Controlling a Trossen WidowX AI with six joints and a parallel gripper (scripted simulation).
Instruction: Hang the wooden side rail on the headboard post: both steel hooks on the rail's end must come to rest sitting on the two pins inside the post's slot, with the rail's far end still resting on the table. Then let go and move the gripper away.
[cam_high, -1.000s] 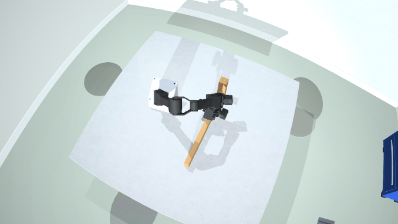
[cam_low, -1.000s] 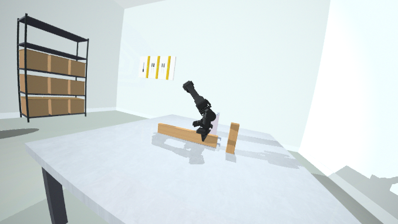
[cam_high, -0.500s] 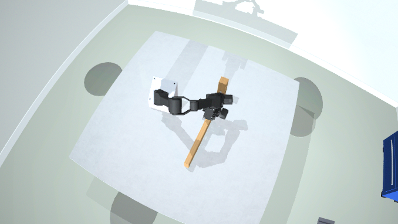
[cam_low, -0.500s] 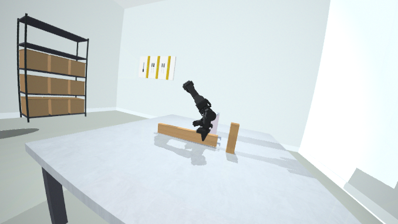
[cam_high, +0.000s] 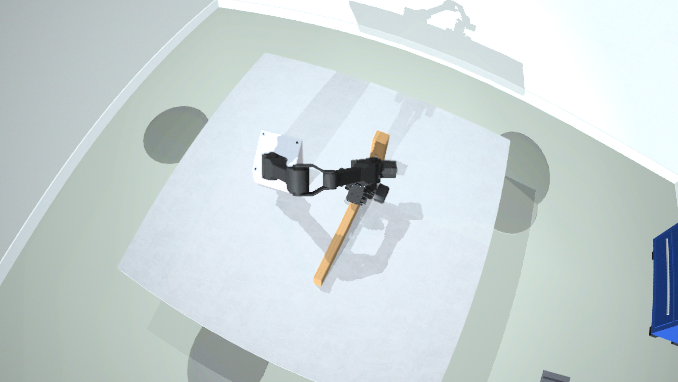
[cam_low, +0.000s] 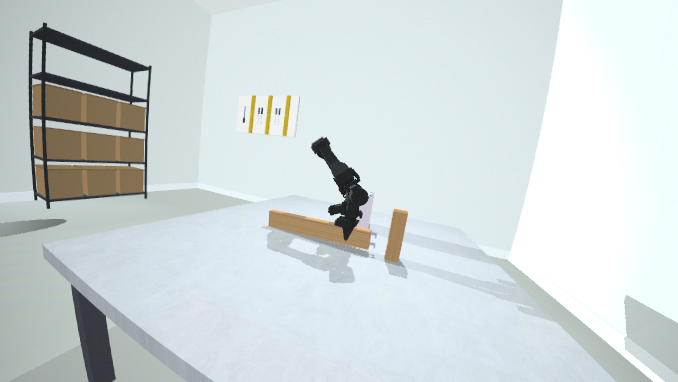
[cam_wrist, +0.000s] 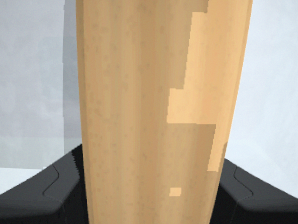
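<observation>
The wooden side rail (cam_high: 336, 245) (cam_low: 300, 225) (cam_wrist: 140, 100) stands on its narrow edge, its far end at the table. My gripper (cam_low: 346, 236) (cam_wrist: 142, 141) is shut on the rail near its hook end, one finger on each side. The two steel hooks, an upper hook (cam_low: 374, 234) and a lower hook (cam_low: 373, 245), stick out toward the post with a small gap between. The upright headboard post (cam_high: 381, 138) (cam_low: 396, 235) stands apart from them. Its slot and pins are hidden. Whether the rail's hook end is slightly off the table is hard to tell.
The arm's white base plate (cam_high: 280, 144) is beside the rail and post, on the table (cam_high: 200, 240) (cam_low: 250, 300). The arm covers the hook end in the top view. A shelf rack (cam_low: 90, 120) with boxes and a blue cabinet (cam_high: 665, 285) stand away from the table.
</observation>
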